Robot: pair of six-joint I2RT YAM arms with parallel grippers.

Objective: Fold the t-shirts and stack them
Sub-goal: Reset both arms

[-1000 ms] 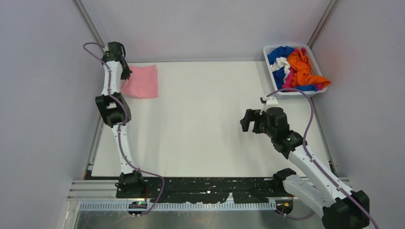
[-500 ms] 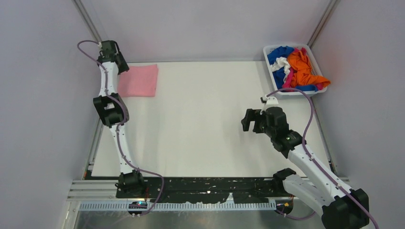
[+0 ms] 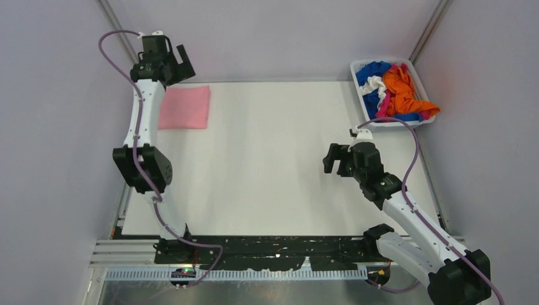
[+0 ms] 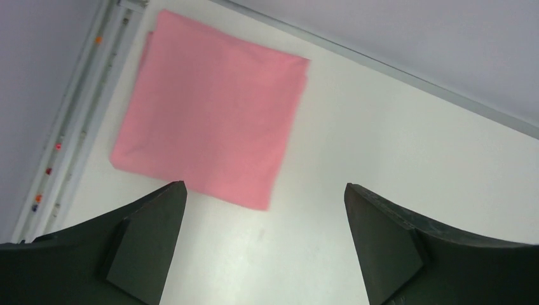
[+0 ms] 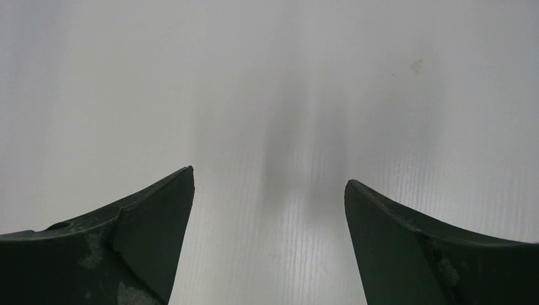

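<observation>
Found one light pink t-shirt [image 3: 185,108] folded flat at the far left corner of the table [image 3: 267,159], the other t-shirts [image 3: 397,89] heaped unfolded in the basket [image 3: 353,76]. Found left gripper [image 4: 263,190] and right gripper [image 5: 269,181] spread wide, empty.

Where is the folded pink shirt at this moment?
In the top view, the pink shirt lies flat at the far left corner of the table, by the open left gripper.

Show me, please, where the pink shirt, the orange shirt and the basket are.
pink shirt [image 3: 185,108]: top view, middle of the folded cloth.
orange shirt [image 3: 400,89]: top view, its bunched middle.
basket [image 3: 356,65]: top view, far left corner of its rim.
</observation>
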